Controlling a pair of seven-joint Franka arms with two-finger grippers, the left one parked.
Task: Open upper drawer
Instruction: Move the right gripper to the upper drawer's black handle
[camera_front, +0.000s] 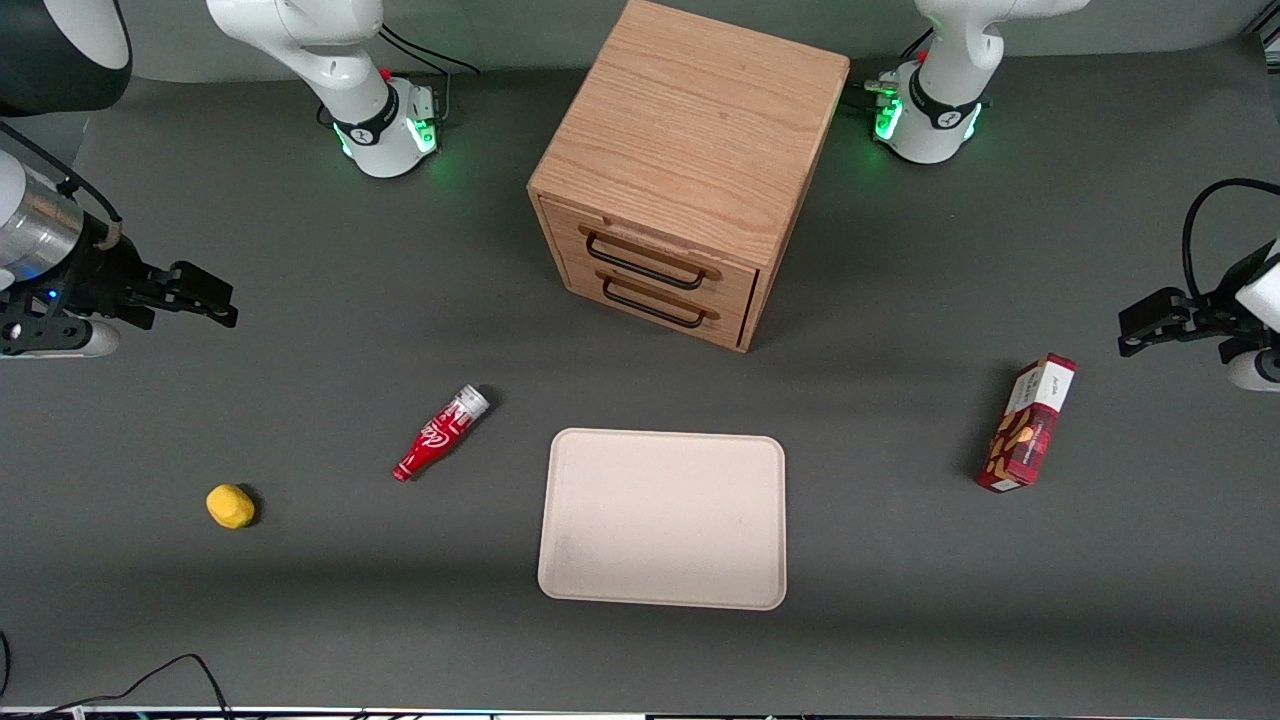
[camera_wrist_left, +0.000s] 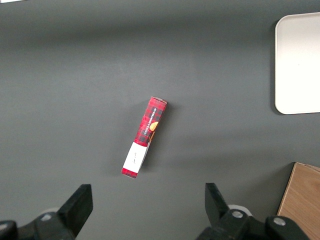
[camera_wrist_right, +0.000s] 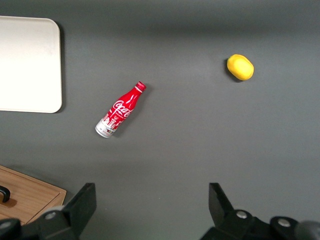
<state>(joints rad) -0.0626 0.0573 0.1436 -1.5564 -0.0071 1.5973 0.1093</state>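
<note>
The oak cabinet (camera_front: 690, 160) stands at the middle of the table, its two drawers facing the front camera at an angle. The upper drawer (camera_front: 650, 255) is shut, with a thin black bar handle (camera_front: 643, 262). The matching lower drawer (camera_front: 655, 305) sits just below it. My gripper (camera_front: 205, 295) hovers at the working arm's end of the table, well away from the cabinet. It is open and empty, its fingers (camera_wrist_right: 82, 200) wide apart above bare table. A corner of the cabinet (camera_wrist_right: 30, 197) shows in the right wrist view.
A red cola bottle (camera_front: 440, 433) lies nearer the front camera than the cabinet. A yellow lemon (camera_front: 230, 506) lies nearer still, toward the working arm's end. A beige tray (camera_front: 663, 518) lies in front of the cabinet. A red box (camera_front: 1028, 422) stands toward the parked arm's end.
</note>
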